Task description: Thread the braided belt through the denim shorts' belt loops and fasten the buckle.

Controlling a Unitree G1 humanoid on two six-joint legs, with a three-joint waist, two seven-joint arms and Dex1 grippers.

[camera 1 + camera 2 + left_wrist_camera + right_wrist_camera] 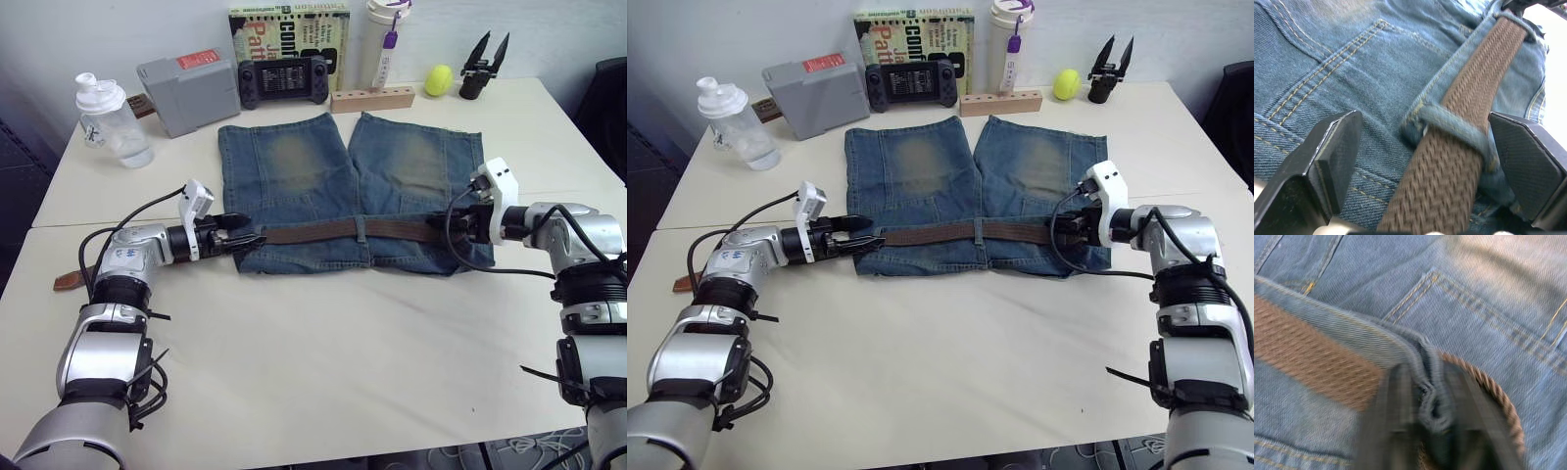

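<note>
The denim shorts [348,191] lie flat on the tabletop [323,362], waistband toward the robot, and the braided belt [343,232] already runs along that waistband under at least the middle belt loops [361,231]. The left gripper [238,237] sits at the shorts' left edge with its jaws spread, one on each side of the strap, and between them a loop [1449,128] crosses over the weave; nothing is clamped here. The right gripper [1063,227] is at the opposite end, its jaws pressed onto a bunched fold of waistband denim [1427,382], with the strap curling just behind that fold. The belt's dark tail [69,280] trails on the tabletop behind the left arm; the buckle cannot be made out. The step in hand looks like drawing the strap onward through the loops. To do it well, the right jaws should probably hold the waistband steady while the left jaws close on the strap just beyond the loop, not on the loop itself, and draw straight along the waistband line. Pulling at an angle risks twisting the weave or dragging the shorts across the tabletop.
</note>
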